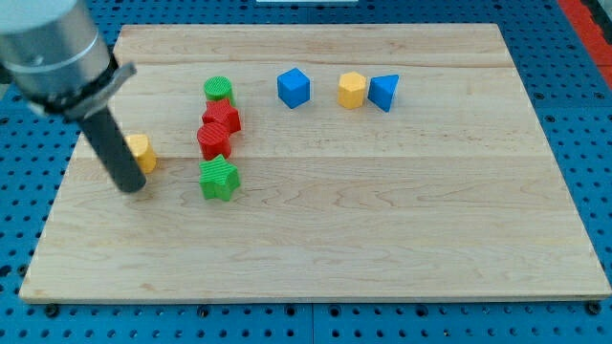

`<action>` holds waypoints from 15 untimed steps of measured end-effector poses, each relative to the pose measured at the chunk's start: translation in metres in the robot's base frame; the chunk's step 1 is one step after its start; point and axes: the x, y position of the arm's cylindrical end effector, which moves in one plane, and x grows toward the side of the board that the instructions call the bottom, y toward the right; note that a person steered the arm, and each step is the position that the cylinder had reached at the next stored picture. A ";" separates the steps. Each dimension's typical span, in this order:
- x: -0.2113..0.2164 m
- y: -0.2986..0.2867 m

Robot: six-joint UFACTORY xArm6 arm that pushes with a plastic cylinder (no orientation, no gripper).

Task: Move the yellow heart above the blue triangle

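Observation:
A yellow block [143,152] lies near the board's left side, partly hidden behind my rod; it looks like the heart, but its shape is not fully visible. The blue triangle [384,92] lies near the view's top, right of centre, touching a yellow pentagon-like block [352,90] on its left. My tip [135,188] rests on the board just below and left of the left yellow block, touching or nearly touching it.
A blue cube [294,87] lies left of the yellow pentagon. A column stands right of my tip: green cylinder [219,90], red star [223,117], another red block [213,140], green star [219,178]. The wooden board [382,229] ends close to my rod's left.

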 end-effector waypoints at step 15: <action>-0.194 0.081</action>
